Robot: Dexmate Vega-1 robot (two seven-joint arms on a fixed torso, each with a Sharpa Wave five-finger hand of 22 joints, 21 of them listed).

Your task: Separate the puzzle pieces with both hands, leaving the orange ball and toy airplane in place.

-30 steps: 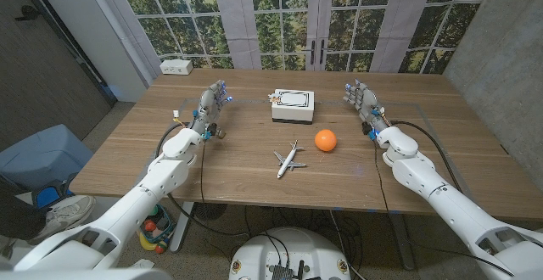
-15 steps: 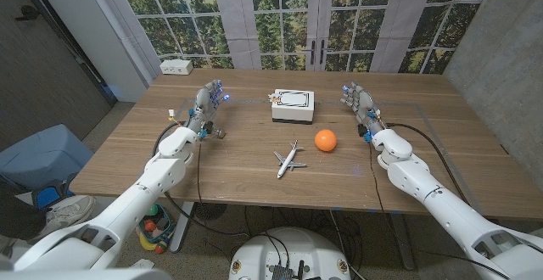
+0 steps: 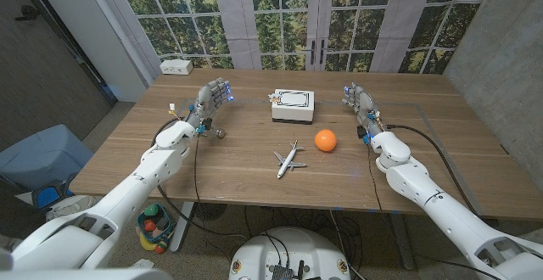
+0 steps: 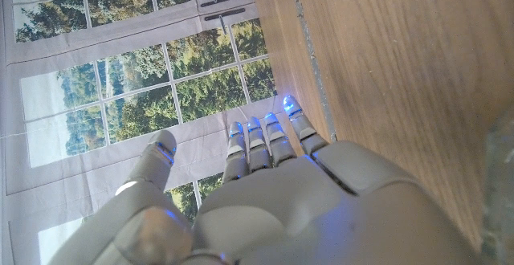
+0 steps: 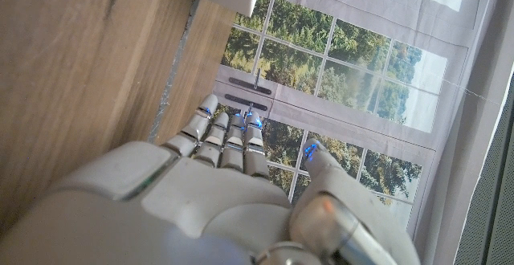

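nearest the robot on the wooden surface (image 3: 254, 187) lies the toy airplane (image 3: 289, 159), and just beyond it to the right sits the orange ball (image 3: 325, 140). both are meant to stay put, and both lie between the robot and the puzzle, so the likeliest slip is an arm sweeping inward too low and nudging them; the ball in particular would roll at a light touch.

farther back, at the middle of the surface, the puzzle pieces (image 3: 293, 106) sit joined as one white block with a dark-outlined top. it looks light, so if one hand arrives first or pushes harder, i judge the whole block could slide or tip toward the ball instead of parting. a grip on only the upper edges might also slip off.

level with the block, the left hand (image 3: 211, 101) stands well off to its left and the right hand (image 3: 361, 103) well off to its right. each hand's fingers are extended and a little apart, holding nothing; the wrist views show the left fingers (image 4: 269, 136) and right fingers (image 5: 229, 140) reaching out toward the window backdrop.

no container shows on the surface. at the far left corner rests a small white box-like device (image 3: 176, 66), its contents impossible to tell.
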